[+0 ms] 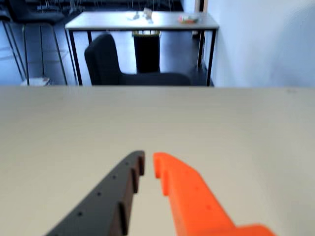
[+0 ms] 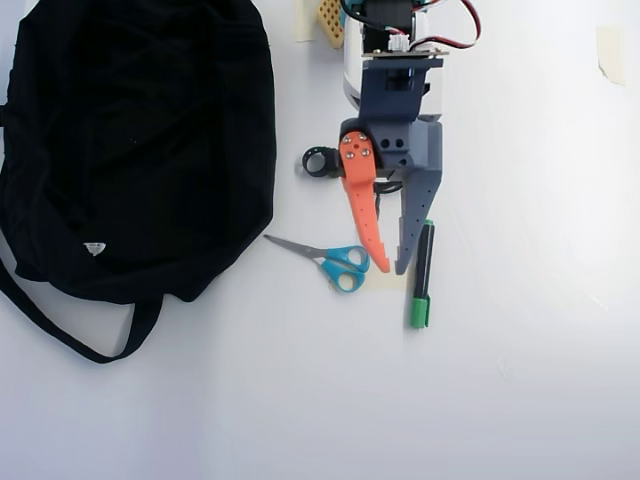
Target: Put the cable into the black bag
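The black bag (image 2: 140,140) lies at the upper left of the white table in the overhead view, with a strap trailing toward the lower left. Red and black wires show on my arm in the overhead view. My gripper (image 2: 392,268) has an orange finger and a dark grey finger. It hangs to the right of the bag, over the spot between the scissors and a marker. In the wrist view the gripper (image 1: 148,160) points out across bare table, its tips almost touching with nothing between them.
Blue-handled scissors (image 2: 340,265) lie just left of the fingertips. A green and black marker (image 2: 421,275) lies just right of them. Tape pieces (image 2: 607,50) are stuck at the top right. The wrist view shows a dark chair (image 1: 110,64) and another table (image 1: 142,20) beyond the table edge.
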Robot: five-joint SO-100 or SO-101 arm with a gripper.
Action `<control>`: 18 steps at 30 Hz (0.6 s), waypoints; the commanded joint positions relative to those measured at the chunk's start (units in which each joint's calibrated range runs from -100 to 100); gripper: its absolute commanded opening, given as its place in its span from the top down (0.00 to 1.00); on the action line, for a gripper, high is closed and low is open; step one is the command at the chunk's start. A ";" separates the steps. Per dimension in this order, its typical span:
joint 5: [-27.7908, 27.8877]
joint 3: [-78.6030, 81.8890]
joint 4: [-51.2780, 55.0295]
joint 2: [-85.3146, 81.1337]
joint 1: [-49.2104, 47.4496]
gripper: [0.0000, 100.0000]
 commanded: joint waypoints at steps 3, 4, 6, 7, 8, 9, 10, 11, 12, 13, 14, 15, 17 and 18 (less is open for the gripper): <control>0.33 -3.77 6.72 -1.78 -1.22 0.98; 0.33 -3.86 8.01 -1.78 -1.14 0.98; 0.33 -4.58 10.85 -2.36 -1.37 0.98; 0.33 -4.76 13.44 -3.11 -1.37 0.98; 0.33 -4.76 16.54 -4.02 -1.29 0.98; 0.38 -4.76 19.73 -5.10 -1.29 0.98; 0.38 -4.85 22.74 -6.43 -1.29 0.98; 0.38 -4.85 25.58 -8.01 -1.37 0.98; 0.38 -4.85 28.51 -9.50 -1.52 0.98; 0.38 -4.85 31.10 -10.74 -1.67 0.98; 0.33 -4.85 33.51 -11.66 -1.74 0.98; 0.18 -4.76 35.49 -12.24 -1.74 0.98; -0.03 -4.76 39.45 -12.57 -1.74 0.98; -0.03 -4.76 41.60 -12.57 -1.67 0.98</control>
